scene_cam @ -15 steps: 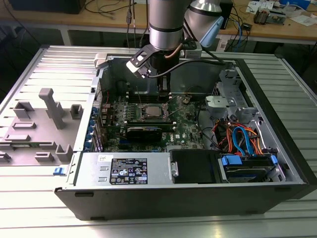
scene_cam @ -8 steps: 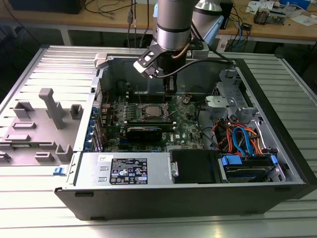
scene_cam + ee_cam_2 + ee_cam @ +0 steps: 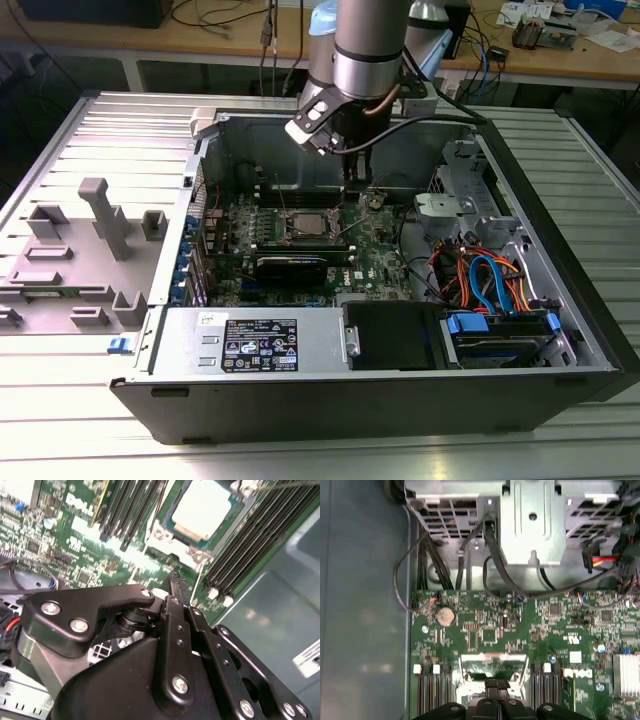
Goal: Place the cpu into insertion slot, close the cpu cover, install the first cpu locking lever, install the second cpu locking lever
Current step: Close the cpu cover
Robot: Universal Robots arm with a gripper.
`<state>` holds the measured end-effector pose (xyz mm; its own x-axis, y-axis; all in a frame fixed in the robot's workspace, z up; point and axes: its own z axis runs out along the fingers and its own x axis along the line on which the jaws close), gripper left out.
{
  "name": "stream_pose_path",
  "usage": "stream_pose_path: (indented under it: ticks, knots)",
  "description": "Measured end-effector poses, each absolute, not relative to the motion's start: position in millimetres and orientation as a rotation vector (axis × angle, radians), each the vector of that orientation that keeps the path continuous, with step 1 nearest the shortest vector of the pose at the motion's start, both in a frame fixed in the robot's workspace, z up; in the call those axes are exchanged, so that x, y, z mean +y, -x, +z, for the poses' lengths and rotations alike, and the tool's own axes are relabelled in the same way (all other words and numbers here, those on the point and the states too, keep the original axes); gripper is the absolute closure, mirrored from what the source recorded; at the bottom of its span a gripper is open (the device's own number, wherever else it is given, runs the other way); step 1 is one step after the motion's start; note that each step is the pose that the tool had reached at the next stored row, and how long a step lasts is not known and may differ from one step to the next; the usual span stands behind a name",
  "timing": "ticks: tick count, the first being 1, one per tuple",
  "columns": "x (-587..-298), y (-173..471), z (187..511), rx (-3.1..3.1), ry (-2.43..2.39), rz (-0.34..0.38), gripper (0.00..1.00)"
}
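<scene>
Exterior view first: the arm (image 3: pixel 368 50) reaches down into an open computer case (image 3: pixel 330 395) that lies on a ribbed metal table (image 3: pixel 100 140). Its gripper (image 3: pixel 352 190) hangs over the green board (image 3: pixel 380 262), just to the exterior view's right of the processor socket. In both wrist views the fingers (image 3: pixel 176 592) are pressed together with nothing between them. Their tip is close above the socket's edge, not touching it. The cpu (image 3: pixel 202 510) sits in the socket with its silver-grey top up, and the cpu cover (image 3: pixel 175 546) stands open. Black memory slots (image 3: pixel 250 540) run on both sides of the socket. A round coin battery (image 3: pixel 445 615) lies on the board, well apart from the cpu.
</scene>
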<state>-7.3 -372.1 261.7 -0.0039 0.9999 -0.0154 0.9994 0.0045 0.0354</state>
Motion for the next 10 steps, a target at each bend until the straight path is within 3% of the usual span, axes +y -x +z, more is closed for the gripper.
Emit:
stream_pose_path:
  ticks: [10]
  knots:
    - [-372, -34, 260, 2.206, -2.188, 0.019, 0.89]
